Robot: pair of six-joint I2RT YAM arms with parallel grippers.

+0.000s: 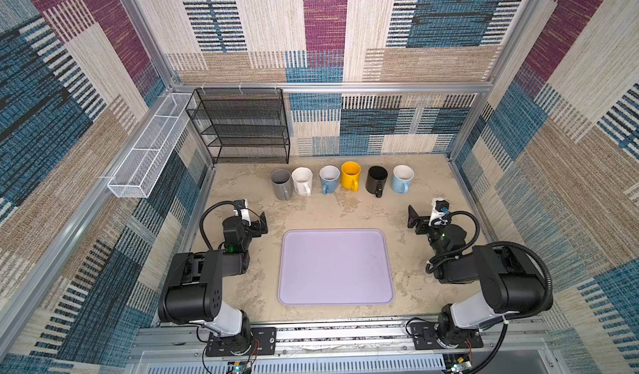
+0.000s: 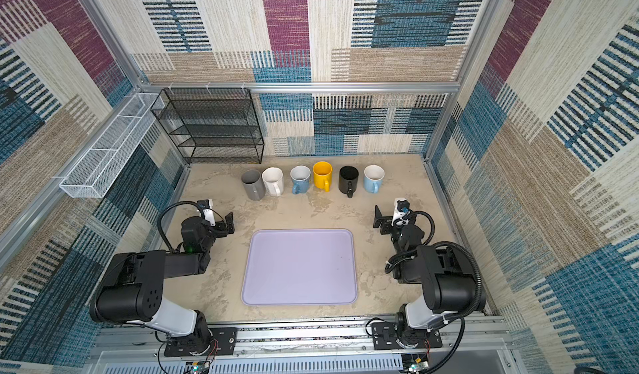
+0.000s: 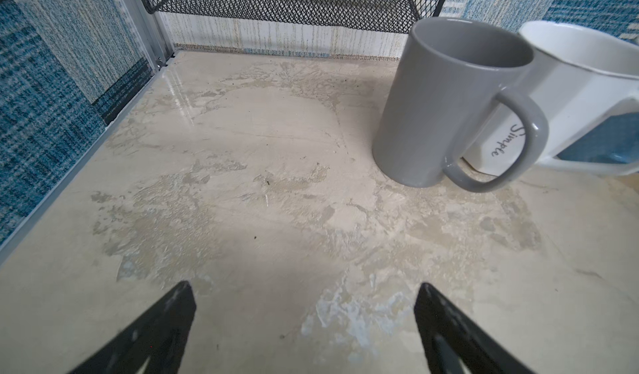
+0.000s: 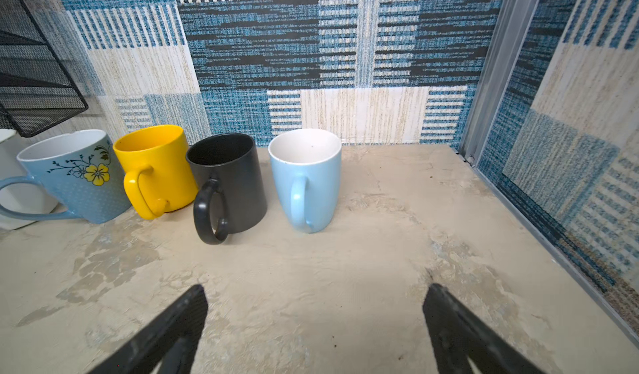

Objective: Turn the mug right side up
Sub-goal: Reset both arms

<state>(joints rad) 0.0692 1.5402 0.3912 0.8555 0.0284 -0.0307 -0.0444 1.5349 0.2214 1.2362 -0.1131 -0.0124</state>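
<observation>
Grey glossy cylindrical mug (image 1: 281,184) upright, smooth rounded lilac tray (image 1: 335,268), mottled tabletop (image 1: 345,209)

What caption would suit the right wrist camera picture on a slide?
Right gripper, jaws open, faces upright mugs: floral blue mug, yellow mug, black mug, light blue mug.

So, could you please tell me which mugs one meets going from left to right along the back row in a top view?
Gray mug, white mug, blue mug, yellow mug, black mug, light blue mug.
</observation>
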